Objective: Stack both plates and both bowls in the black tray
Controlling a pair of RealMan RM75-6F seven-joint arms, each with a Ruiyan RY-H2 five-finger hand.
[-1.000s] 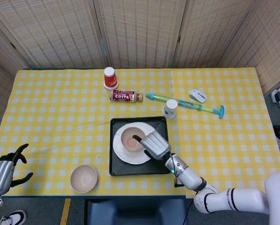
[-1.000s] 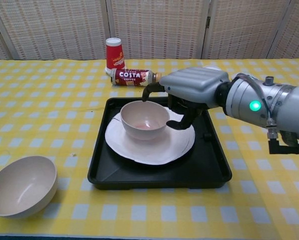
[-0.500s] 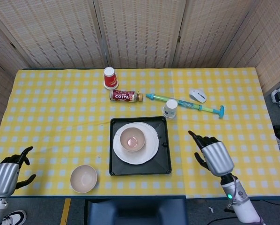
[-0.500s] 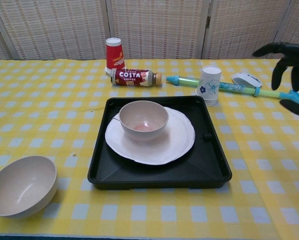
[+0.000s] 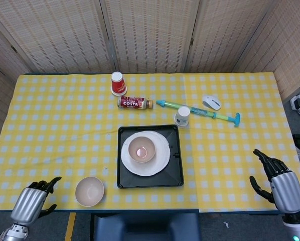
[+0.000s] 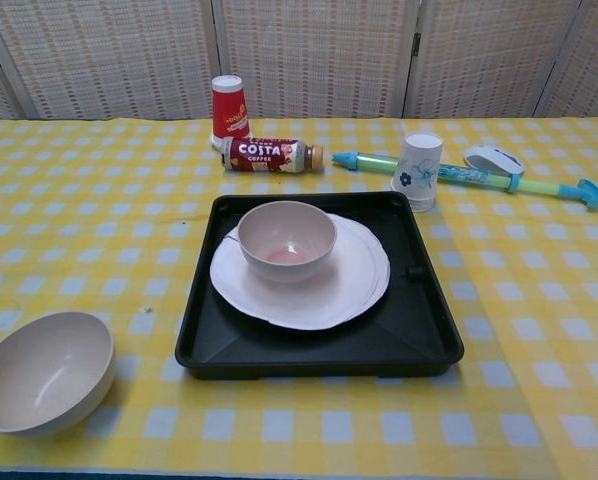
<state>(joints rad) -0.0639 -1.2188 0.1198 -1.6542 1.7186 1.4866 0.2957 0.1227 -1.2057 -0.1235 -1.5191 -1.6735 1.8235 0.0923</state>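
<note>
Both hands have shifted since a second ago: the right hand (image 5: 281, 184), which was then over the bowl in the tray, has drawn well back to the near right corner of the table, its fingers spread and holding nothing. The left hand (image 5: 30, 201) has edged rightward along the near edge and now sits just left of the loose bowl (image 5: 89, 191), fingers apart and empty. Neither hand shows in the chest view.

That retreat suggests one bowl has just been placed. The pink-tinted bowl (image 6: 287, 240) rests upright on the stacked plates (image 6: 354, 282) inside the black tray (image 6: 431, 330), well to the left of the right hand. What seems left is the loose bowl, lying on the tablecloth between the left hand and the tray.

Beyond the tray, far from both hands, lie a coffee bottle (image 5: 134, 103), red cup (image 5: 118, 83), small paper cup (image 5: 182, 117), water squirter (image 5: 200, 111) and computer mouse (image 5: 211, 102). None stands between the loose bowl and the tray.
</note>
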